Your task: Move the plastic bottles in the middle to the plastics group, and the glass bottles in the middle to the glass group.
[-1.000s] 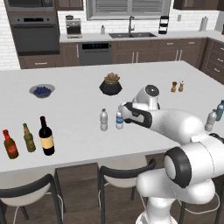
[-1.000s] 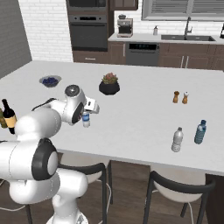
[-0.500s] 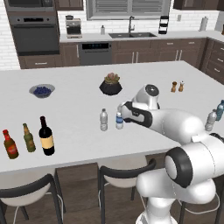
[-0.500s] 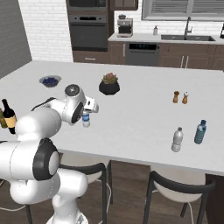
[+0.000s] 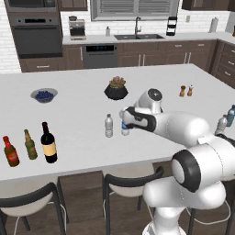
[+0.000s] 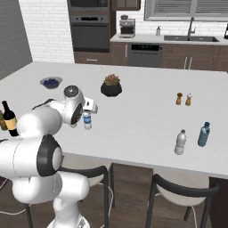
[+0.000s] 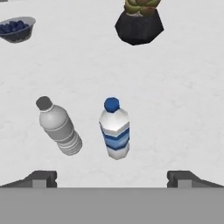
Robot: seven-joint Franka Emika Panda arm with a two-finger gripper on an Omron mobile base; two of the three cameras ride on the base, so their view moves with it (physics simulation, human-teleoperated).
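A small clear bottle with a blue label [image 7: 115,130] stands on the white island counter [image 5: 82,73], and a plain greyish bottle [image 7: 59,127] stands close beside it. My gripper [image 7: 111,179] hovers open just above the blue-label bottle [image 5: 125,129], its fingertips [image 7: 41,178] spread wide on either side and touching nothing. The plain bottle [image 5: 109,125] is just left of it. Toward the counter's left end, the tall black wine bottle [image 5: 48,143] stands next to a slim olive-green bottle [image 5: 30,145] and a brown red-labelled bottle [image 5: 10,151]. At the right end are a teal bottle [image 6: 203,134] and a clear bottle [image 6: 180,142].
A dark pot with a plant [image 5: 116,88] stands behind the two middle bottles. A bowl of blueberries [image 5: 44,95] lies at the back left. Salt and pepper shakers [image 6: 183,99] stand at the back right. Stools [image 5: 133,181] are tucked under the near edge.
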